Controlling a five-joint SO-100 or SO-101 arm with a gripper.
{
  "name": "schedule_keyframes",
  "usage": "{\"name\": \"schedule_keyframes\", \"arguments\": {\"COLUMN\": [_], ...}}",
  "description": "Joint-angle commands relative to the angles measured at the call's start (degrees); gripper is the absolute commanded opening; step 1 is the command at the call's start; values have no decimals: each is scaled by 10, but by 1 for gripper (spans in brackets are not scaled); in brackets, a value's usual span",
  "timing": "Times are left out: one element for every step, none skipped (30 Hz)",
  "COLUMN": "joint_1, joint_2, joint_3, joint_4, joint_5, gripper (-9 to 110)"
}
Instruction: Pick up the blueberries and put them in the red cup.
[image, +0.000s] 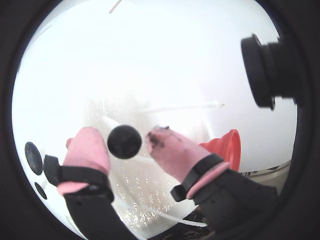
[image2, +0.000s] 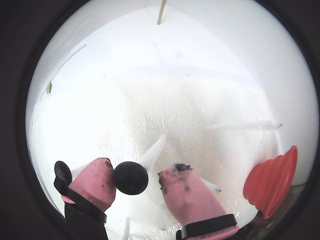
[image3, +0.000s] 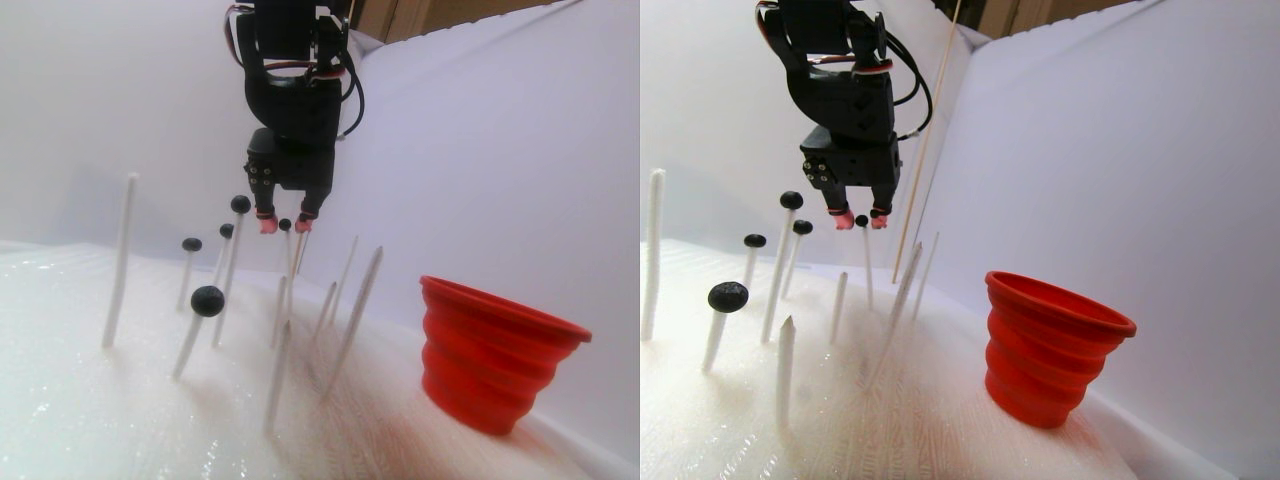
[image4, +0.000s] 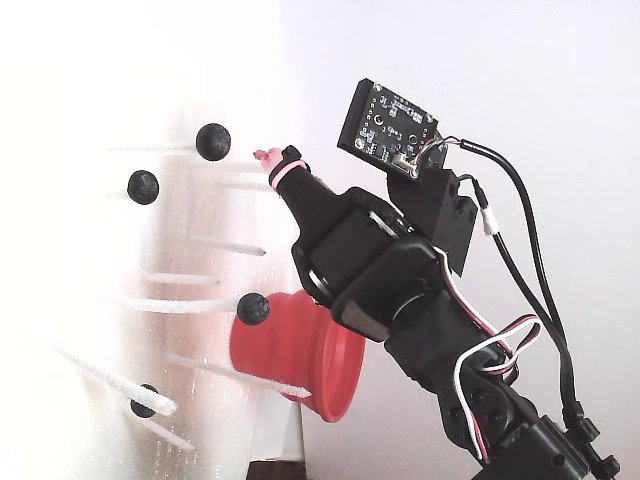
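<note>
— So, what surrounds you, biggest first?

— Below my claw (image: 134, 142) spreads a white foam bed (image3: 90, 420). Off to my right in both wrist views, and lower than my tips, stands the cup (image2: 272, 182), upright, its mouth empty as far as the stereo pair shows. White sticks (image3: 120, 260) rise from the foam all around me, several tipped with berries (image3: 207, 300).

— And the one you want?

— A berry (image: 124, 141) sits between my pink fingertips (image: 90, 150), on top of its stick (image2: 153, 151). That stick's long axis runs away from me, down to the foam. My fingers are apart. In a wrist view the berry touches the left pad (image2: 97, 180), with a clear gap to the right one.

— So what does the next move hinge on?

— I judge the berry is off-centre, toward my left finger. Closing should still catch it, but the left finger must do the travelling. Then I'd pull back along the stick, not sideways, or the stick may bend and flick the berry off.
</note>
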Motion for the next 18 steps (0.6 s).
{"name": "schedule_keyframes", "arguments": {"joint_1": [7,7,8,8,8,8,8,8,8,8,8,9,9,9,9,9,9,9], "joint_2": [10,10,10,10,10,10,10,9,9,9,9,9,9,9,9,9,11,15], "joint_3": [-43,-42,-41,-40,-40,-40,-40,-39,-39,-38,-38,-37,-37,-36,-36,-35,-33,-30], "joint_4": [-22,-24,-25,-25,-25,-25,-26,-26,-26,-26,-26,-26,-26,-26,-26,-26,-26,-26], "joint_5": [-4,-4,-4,-4,-5,-5,-5,-5,-6,-6,-6,-7,-8,-8,-9,-9,-9,-9], "gripper": [15,15,14,14,13,12,12,12,11,11,11,11,11,11,11,11,11,11]}}
